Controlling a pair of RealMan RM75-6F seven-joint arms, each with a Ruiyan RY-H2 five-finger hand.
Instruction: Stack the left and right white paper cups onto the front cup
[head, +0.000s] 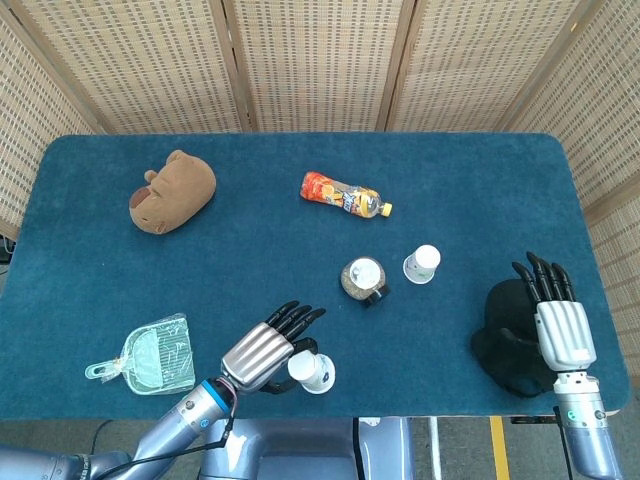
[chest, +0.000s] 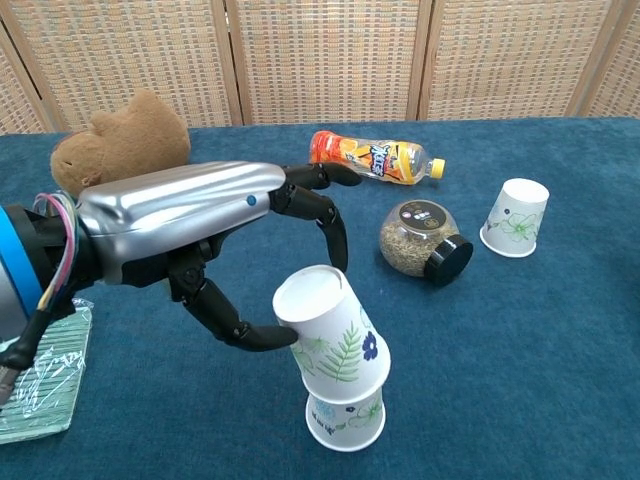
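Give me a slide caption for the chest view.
Left hand lowers a tilted, upside-down leaf-print paper cup onto the front cup; a third cup waits at right.

Three paper cups, one bottle.

Head view high above, looking down on the table; chest view low, close; both sharing the table's front.

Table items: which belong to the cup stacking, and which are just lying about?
Job: left hand holding the fern-print cup; front cup beneath it; right cup.

Lying about: plush bear, juice bottle, seed jar, green packet, black object.
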